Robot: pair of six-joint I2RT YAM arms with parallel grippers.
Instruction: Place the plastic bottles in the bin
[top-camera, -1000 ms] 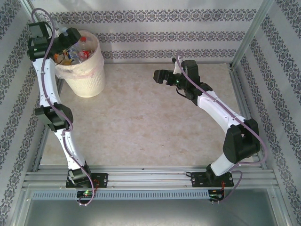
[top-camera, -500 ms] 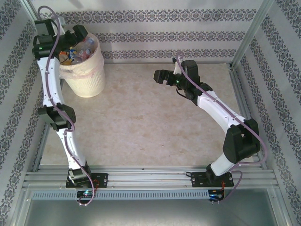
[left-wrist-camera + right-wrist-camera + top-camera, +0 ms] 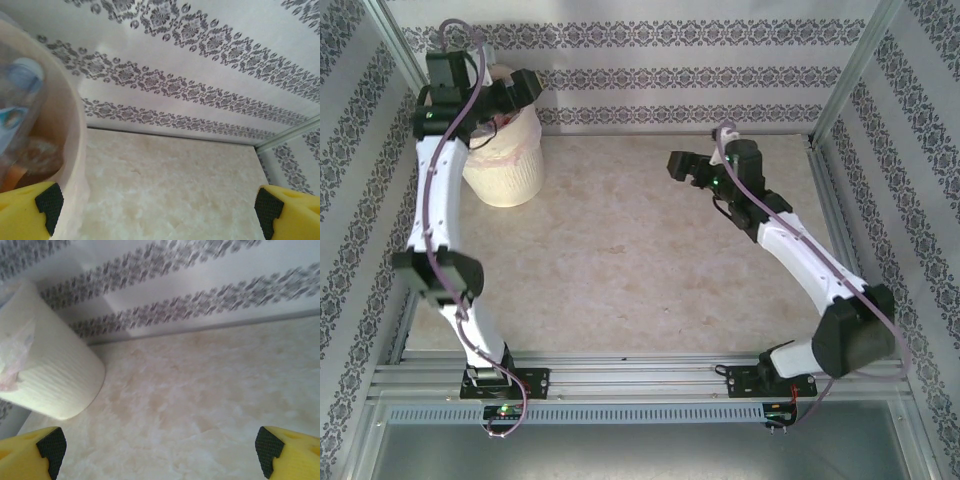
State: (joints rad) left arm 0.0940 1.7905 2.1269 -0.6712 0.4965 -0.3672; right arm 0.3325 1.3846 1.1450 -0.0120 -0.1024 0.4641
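Two tools: the left tool (image 3: 515, 88) and the right tool (image 3: 682, 165) both gape wide, with nothing between the jaws.
Left placement: the left tool (image 3: 156, 207) hangs over the far rim of the bin (image 3: 505, 175), at its mouth. From its wrist, one yellow finger sits above the bin (image 3: 75, 130) and the other above bare table (image 3: 170, 170). That looks like a drop position, with the jaws spread so nothing can cling.
Right placement: the right tool (image 3: 159, 450) is held above the far middle of the table (image 3: 620, 260), well apart from the bin (image 3: 50, 375) and facing it. It is moving rightward from where it waited.
Bin: upright in the far left corner of the table, near the patterned wall (image 3: 670, 75). A pinkish liner (image 3: 485, 155) is folded over its rim.
Contents: plastic bottles (image 3: 17, 95). One is clear with a pale cap and a blue label and lies against the inner wall, with something orange-brown beneath it. The count is uncertain because the wrist view is blurred and the arm covers the mouth from above.
Task's thing: every bottle that can be made out lies inside the bin.
Stage, judged: at or near the end.
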